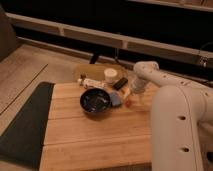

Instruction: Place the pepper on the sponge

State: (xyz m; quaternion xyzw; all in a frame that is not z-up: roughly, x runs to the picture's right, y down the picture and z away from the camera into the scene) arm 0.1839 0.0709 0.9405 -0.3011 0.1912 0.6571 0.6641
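**While the gripper (131, 95) hangs low, the slender orange-red chili-shaped pepper (128, 103) lies beside the small blue rectangular sponge (116, 100)**

Because the white jointed arm (172, 95) reaches in from the right of the frame and bends down at centre, its gripper sits directly above the pepper. It is so close that we cannot tell whether it touches the pepper, but it is spread partly open.

The pepper rests on the pale wooden slatted table (90, 142), just right of the sponge and not on top of it, so the placement the task asks for is not shown. The sponge sits tight against the right rim of the round black bowl (96, 101), and we judge this leaves its top, right side and near side approachable.

Toward upper centre, a dark rectangular bar (120, 83) and a short white cup (109, 75) crowd the far side. Open boards fill the lower half of the frame and the space right of the pepper, and the table's left edge meets a dark mat (25, 125). We judge the pepper's way to be short: up and slightly leftward.
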